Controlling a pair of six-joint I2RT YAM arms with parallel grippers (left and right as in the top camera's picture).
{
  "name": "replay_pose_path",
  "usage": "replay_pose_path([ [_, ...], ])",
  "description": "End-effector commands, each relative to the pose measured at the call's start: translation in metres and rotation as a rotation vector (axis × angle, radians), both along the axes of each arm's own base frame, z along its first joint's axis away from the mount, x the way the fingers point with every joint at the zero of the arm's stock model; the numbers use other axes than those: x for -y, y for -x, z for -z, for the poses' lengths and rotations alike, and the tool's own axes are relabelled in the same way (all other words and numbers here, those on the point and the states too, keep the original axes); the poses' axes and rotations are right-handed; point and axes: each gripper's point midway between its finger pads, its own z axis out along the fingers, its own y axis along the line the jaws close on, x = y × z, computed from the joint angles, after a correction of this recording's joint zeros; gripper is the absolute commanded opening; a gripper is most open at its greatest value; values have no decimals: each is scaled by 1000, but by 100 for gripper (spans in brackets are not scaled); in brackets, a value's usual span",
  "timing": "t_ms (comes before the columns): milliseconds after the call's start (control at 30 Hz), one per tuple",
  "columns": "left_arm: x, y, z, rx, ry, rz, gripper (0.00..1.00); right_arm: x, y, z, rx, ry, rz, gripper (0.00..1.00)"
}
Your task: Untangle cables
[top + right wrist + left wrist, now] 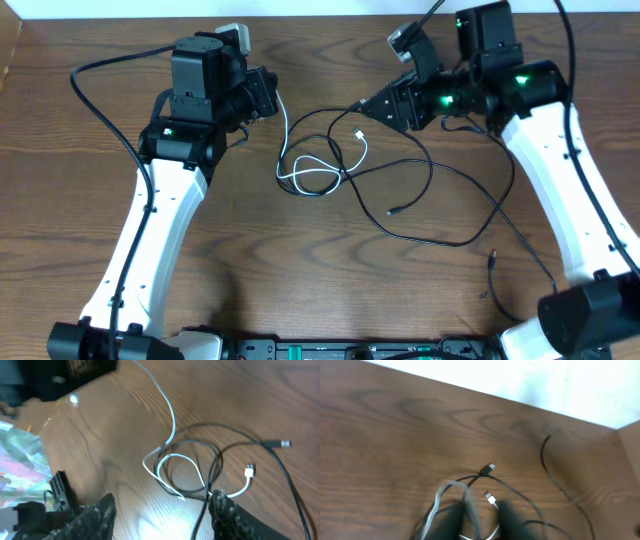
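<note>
Big wood-grain table (250, 250) carries everything here, with the 2 white arms coming up from the near edge, the left arm (150, 230) and the right arm (570, 190), both bent in toward the middle.

Left gripper (270, 95) (486, 507) sits at the far left edge of the mess. Its wrist view is pretty blurry, but the 2 fingers stand a narrow gap apart and nothing looks pinched in there. The right gripper (372, 105) (162, 497) is spread wide, holding nothing, fingers high over the table with the knot right in front of them.

The black cables (400, 165) (210, 425) are the long ones. They loop out of the knot in the middle of the table and trail off toward the right arm's side. One of them runs just beside the tip of the right gripper's finger (225, 510). Can't tell if it's actually touching.

The white cable (300, 188) (172, 422) is shorter, coiled into the knot at the centre, crossing over and under the black ones, with 1 strand running up toward the left gripper.

Smallest bits: the white plug (358, 135) (249, 471) (490, 497) lies free on the table, 1 black plug (393, 211) sits nearer the front, and another black plug (493, 258) lies out by the right arm.
</note>
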Motion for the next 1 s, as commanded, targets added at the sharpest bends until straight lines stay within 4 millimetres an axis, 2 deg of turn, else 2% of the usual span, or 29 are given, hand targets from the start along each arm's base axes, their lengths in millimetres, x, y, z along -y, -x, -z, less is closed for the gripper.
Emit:
replay_pose_path([
  [0,-6,-8,16,-15,-69,11,66,-4,-6,20,-45,30,5,58],
  [67,-14,-13,33,-54,-115,-23,89,-4,-7,24,-53,33,5,58],
  [100,-18,-14,45,-85,-134,-38,92,-3,-8,25,-53,40,10,58],
  [233,-22,-9,82,-192,-193,-10,93,3,-12,30,-43,82,40,63],
  [333,-22,3,95,-249,-231,33,93,8,-13,35,-48,115,60,66],
  [433,-13,18,92,-260,-229,125,93,11,-13,37,-51,133,70,69],
  [600,19,47,72,-173,-215,421,94,12,-13,38,-52,139,73,72],
  [667,23,55,75,-168,-257,485,94,12,-13,38,-54,140,73,72],
  [800,34,69,105,-221,-312,608,93,12,-12,39,-59,142,73,72],
  [967,40,74,138,-303,-319,668,85,13,-10,40,-71,146,73,71],
])
